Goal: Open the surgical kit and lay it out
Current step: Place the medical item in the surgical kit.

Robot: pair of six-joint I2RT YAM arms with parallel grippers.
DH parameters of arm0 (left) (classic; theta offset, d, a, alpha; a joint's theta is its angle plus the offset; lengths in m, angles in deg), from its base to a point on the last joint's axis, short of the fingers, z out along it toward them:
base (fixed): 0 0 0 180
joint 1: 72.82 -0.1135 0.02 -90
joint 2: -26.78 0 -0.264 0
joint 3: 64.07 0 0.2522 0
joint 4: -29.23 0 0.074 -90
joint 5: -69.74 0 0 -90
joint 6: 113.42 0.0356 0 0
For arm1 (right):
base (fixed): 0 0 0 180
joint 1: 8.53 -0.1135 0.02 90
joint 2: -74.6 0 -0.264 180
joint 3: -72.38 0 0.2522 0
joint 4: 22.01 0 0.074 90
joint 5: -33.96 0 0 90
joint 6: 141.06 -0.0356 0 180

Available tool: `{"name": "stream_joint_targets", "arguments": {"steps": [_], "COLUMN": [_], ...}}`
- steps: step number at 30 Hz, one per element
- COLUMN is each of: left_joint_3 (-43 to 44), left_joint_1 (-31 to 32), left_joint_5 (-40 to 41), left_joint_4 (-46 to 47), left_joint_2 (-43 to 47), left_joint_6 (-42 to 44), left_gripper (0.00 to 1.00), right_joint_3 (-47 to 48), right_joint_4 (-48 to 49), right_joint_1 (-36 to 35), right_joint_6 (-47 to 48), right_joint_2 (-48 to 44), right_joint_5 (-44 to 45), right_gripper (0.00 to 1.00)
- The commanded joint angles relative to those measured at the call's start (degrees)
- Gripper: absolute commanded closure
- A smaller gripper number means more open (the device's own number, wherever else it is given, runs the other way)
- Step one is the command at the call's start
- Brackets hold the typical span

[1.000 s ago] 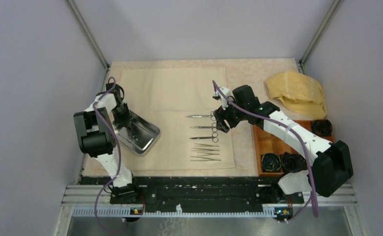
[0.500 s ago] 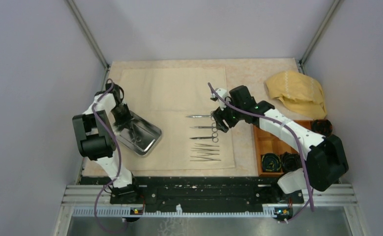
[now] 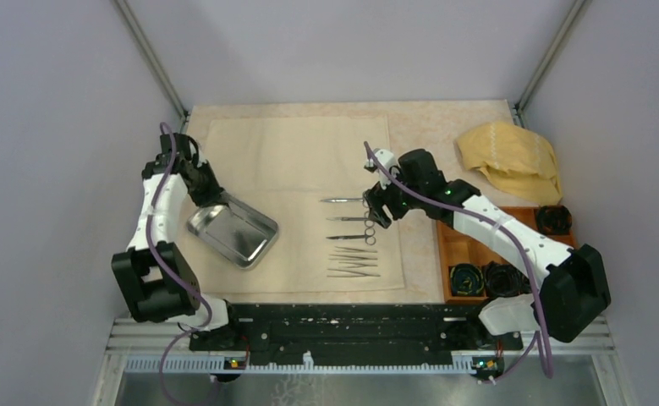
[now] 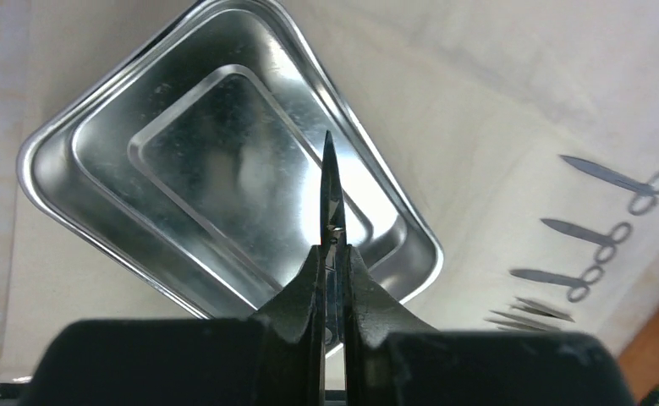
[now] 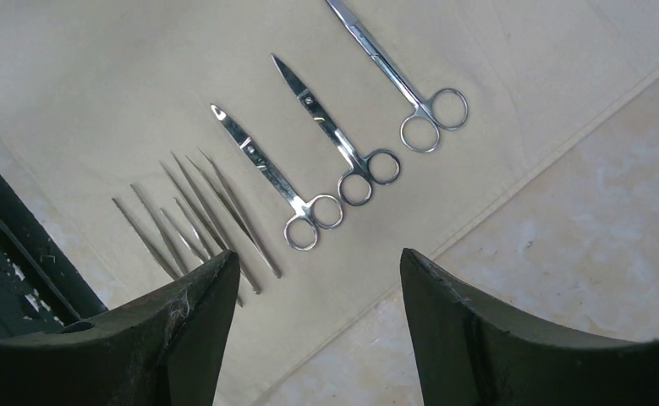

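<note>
The pale cream cloth sheet lies spread on the table. The steel tray sits on its left part and shows nothing inside in the left wrist view. My left gripper hangs above the tray's far corner, shut on a pair of steel scissors whose blade points out past the fingertips. Three scissors and several tweezers lie in a row on the cloth. My right gripper is open and empty above the scissor handles, near the cloth's right edge.
A crumpled mustard-yellow cloth lies at the back right. An orange compartment box with black coils stands at the right front. The bare marbled tabletop shows right of the cloth.
My left gripper has risen out of the tray and moved slightly back with the scissors, and the tray now shows nothing inside. My right gripper has barely moved.
</note>
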Motion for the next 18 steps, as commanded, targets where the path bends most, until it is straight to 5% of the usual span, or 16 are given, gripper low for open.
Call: {"name": "stream_joint_targets", "arguments": {"steps": [1,12,18], "left_joint_3": [-0.16,-9.78,-11.9], "left_joint_1": [0.4,5.89,16.04], "left_joint_5": [-8.8,-43.02,-50.12], "left_joint_4": [0.95,28.21,44.1], "left_joint_2": [7.41,19.87,18.59], "left_joint_6": [-3.27,-11.81,-21.2], "left_gripper": [1.0,1.0,1.0], "right_joint_3": [2.64,0.26,-0.4], "right_joint_4": [2.51,16.86,35.01], "right_joint_1": [-0.27,1.47,1.47], "right_joint_6": [-4.12,-20.88,-35.2], "right_joint_2": [-2.41,-4.24,-2.09], "right_joint_5": [-0.34,-14.87,-22.68], "right_gripper": [0.3,0.3,0.31]}}
